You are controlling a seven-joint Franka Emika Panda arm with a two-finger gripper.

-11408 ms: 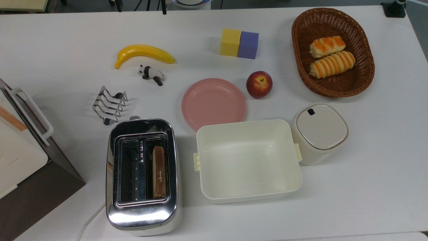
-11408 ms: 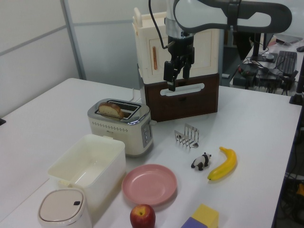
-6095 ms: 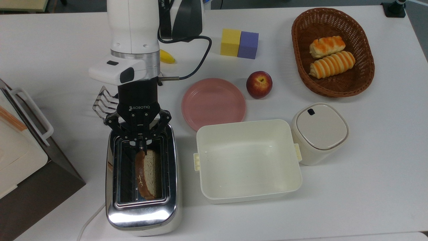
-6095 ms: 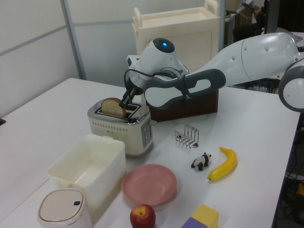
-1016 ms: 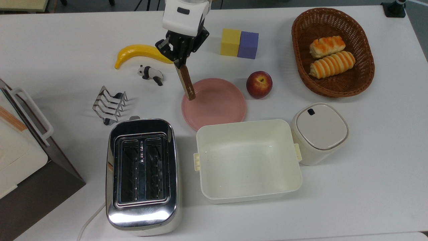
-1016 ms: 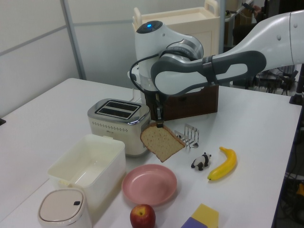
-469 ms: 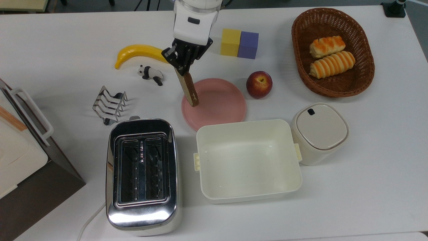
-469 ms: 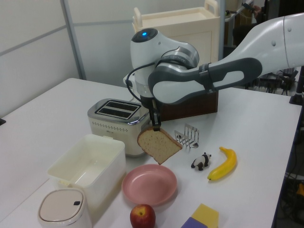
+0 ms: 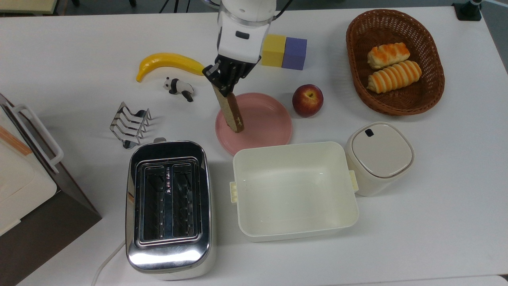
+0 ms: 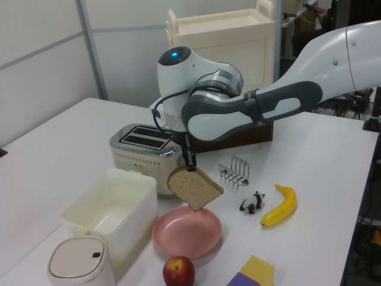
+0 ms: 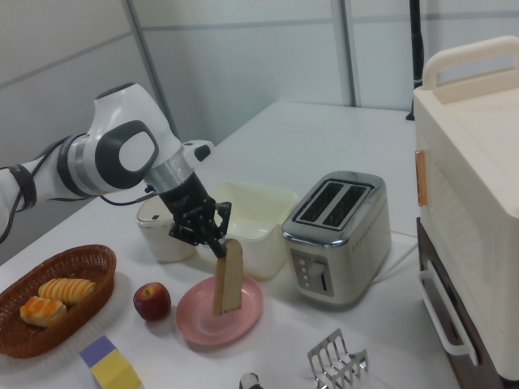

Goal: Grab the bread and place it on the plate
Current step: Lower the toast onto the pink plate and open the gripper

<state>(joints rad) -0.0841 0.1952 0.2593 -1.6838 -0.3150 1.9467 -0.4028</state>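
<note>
- Above the pink plate (image 9: 262, 123), our gripper (image 9: 223, 88) is clamping the bread slice (image 9: 230, 109) by one edge of its crust, so the slice is hanging on edge beneath the fingers.
- We are holding it from the top because, as we judge it, that leaves the slice's lower edge free to meet the plate first.
- Seen in the left view, the bread (image 10: 194, 187) is hanging clear of the plate (image 10: 187, 232), with a gap between them; in the right view its lower edge is looking close to the plate surface.
- We are keeping the slice over the part of the plate nearest the chrome toaster (image 9: 168, 206), whose slots are standing empty.
- Around the plate, a red apple (image 9: 307, 100) and a cream rectangular tub (image 9: 293, 190) are sitting just beside the rim, so we judge the lowering needs to stay centred.
- We are reckoning the remaining steps to be lowering, letting the slice tip flat, and releasing.
</note>
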